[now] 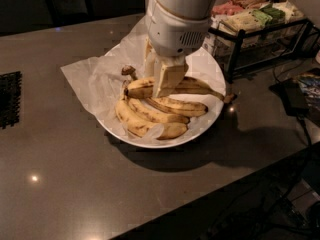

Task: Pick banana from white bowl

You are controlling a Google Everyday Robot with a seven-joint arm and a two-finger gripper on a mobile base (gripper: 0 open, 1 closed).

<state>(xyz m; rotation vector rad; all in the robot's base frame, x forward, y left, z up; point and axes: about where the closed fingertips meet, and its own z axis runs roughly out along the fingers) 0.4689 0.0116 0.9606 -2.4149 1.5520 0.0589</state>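
the gripper (160,84) clamps the banana (196,86) at its middle — for balance, i think — over the white bowl (209,119).

Matt plastic end effector (161,81) in glossy white bowl (210,121) (crinkled paper (87,79))

Gripper (159,84) hanging over middle of bowl (202,128), pointing down. Fingers (169,76) clamping banana (197,86) near its middle, one on near side, one on far side. Banana lying left to right across top of bunch (150,115), dark-tipped stem reaching past right rim. Paper (90,79) lining bowl, spilling over left and far edges. Bowl sitting on grey counter (60,174). Wire rack (260,31) holding packets at far right. Black mat (9,99) lying at left edge.
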